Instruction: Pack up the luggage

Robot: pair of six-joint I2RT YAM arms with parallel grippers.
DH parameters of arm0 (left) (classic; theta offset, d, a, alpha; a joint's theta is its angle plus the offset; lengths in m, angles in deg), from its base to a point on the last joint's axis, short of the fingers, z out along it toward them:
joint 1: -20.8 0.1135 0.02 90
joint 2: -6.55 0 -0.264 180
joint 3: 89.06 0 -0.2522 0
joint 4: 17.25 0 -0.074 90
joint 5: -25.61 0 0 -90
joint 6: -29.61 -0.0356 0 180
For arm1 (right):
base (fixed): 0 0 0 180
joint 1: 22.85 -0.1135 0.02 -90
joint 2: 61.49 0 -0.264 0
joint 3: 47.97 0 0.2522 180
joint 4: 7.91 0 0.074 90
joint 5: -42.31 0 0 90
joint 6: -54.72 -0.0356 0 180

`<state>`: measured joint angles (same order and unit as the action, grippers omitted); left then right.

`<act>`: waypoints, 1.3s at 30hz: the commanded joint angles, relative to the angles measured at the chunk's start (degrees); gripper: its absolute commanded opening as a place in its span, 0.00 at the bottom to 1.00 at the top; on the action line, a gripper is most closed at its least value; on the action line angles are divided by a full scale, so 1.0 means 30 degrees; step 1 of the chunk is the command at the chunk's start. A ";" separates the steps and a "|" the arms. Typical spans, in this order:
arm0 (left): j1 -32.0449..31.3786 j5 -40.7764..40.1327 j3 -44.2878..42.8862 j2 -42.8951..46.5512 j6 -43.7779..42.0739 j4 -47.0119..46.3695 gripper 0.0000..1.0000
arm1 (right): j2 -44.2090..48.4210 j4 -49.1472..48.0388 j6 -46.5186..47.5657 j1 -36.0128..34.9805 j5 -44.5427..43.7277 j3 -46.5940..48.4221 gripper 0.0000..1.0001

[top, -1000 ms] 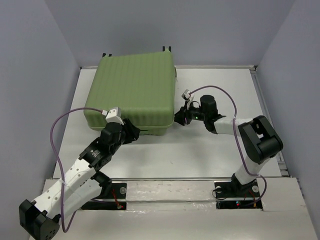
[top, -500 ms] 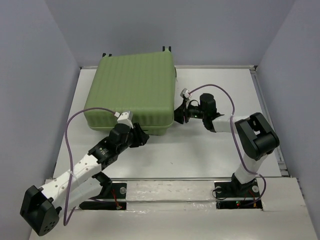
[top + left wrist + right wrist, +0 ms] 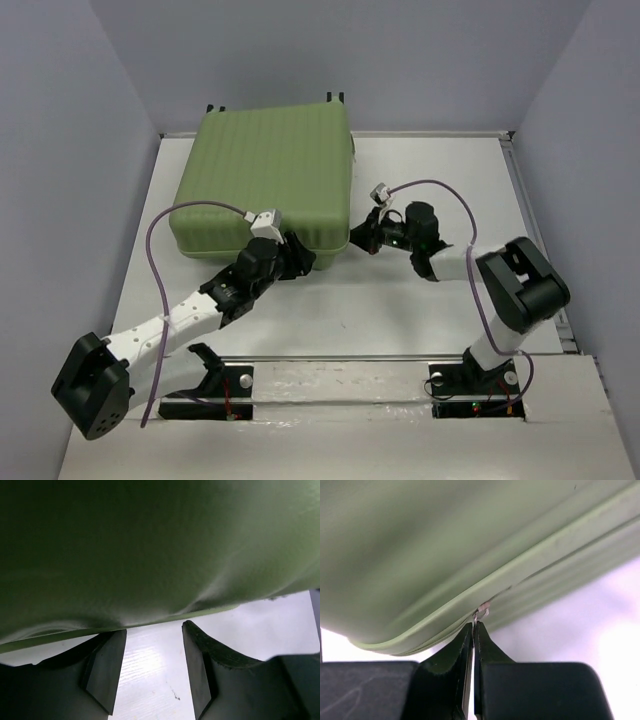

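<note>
Luggage lies flat and closed on the bench, ribbed shell up, wheels on its far edge. The left pincer is at the luggage's near edge, spread wide. Its wrist view shows it gaping just under the shell's lower lip, nothing between the fingers.

The right pincer is at the luggage's near right corner, pressed tight together at the seam. A small metal tab pokes out right at its tips, but I can't tell whether it's actually caught.

Handling call: this is a hard shell, stiff, with no give under a squeeze and smooth enough to slip. It's far too broad for either pincer to span, and probably weighty for one arm. So the hold has to be something thin, like the lip along the seam or that tab. Sliding it looks safer than lifting, with both arms sharing the load.
</note>
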<state>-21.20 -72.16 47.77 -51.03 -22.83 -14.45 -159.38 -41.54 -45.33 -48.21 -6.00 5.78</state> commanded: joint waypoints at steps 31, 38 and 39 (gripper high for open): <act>0.1602 -0.8188 -0.1793 0.7236 0.0431 0.6488 0.81 | 1.0008 1.0727 -0.3217 -0.8862 -1.1202 -0.3607 0.07; 0.7578 -0.5765 -0.9408 0.4798 -0.2674 0.8165 0.89 | 1.2847 1.3774 -0.3066 -0.8100 -1.2750 -0.1148 0.08; 0.8221 -0.5180 -1.0547 0.3823 -0.2967 0.7875 0.91 | 1.3027 1.4328 -0.3474 -0.7808 -1.3509 -0.0765 0.09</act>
<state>-1.59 -90.72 26.00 -30.05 -26.04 8.94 -125.09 -2.61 -55.34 -73.61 -41.69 -3.34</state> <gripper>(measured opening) 0.879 0.075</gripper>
